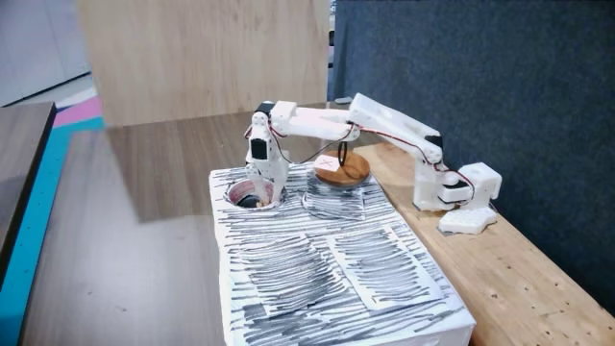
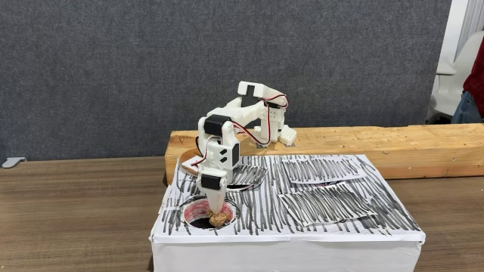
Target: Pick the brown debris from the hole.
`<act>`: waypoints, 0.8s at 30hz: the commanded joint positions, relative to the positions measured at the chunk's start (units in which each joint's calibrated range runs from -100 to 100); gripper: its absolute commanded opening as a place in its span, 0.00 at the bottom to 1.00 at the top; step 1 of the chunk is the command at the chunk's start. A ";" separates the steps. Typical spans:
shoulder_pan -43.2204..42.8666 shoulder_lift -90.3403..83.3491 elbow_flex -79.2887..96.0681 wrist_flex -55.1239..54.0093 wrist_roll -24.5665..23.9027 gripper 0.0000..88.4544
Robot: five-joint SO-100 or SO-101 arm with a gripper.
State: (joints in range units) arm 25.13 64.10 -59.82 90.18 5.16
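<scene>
One brown debris (image 2: 219, 219) sits in the hole (image 2: 198, 205), clenched by the pincer (image 2: 218, 214) tips.

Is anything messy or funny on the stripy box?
Yes. A brown debris lump sits at the hole's front rim, under the gripper. In a fixed view, loose striped paper sheets lie crooked on the box top, edges lifting.

— What's your arm (image 2: 246, 121) made of?
— White printed plastic shells, you'll see, with black servo blocks at the joints.
— Any wiring?
— Thin red and black cables looping along your upper links.
</scene>
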 commanded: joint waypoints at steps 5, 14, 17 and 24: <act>-0.06 -1.46 -0.39 0.26 0.19 0.01; -1.89 -16.62 -6.74 1.18 0.19 0.01; -3.13 -21.31 -6.21 1.35 0.19 0.01; -9.12 -26.58 -6.03 9.15 0.25 0.01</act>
State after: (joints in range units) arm 20.04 41.74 -64.58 94.96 5.05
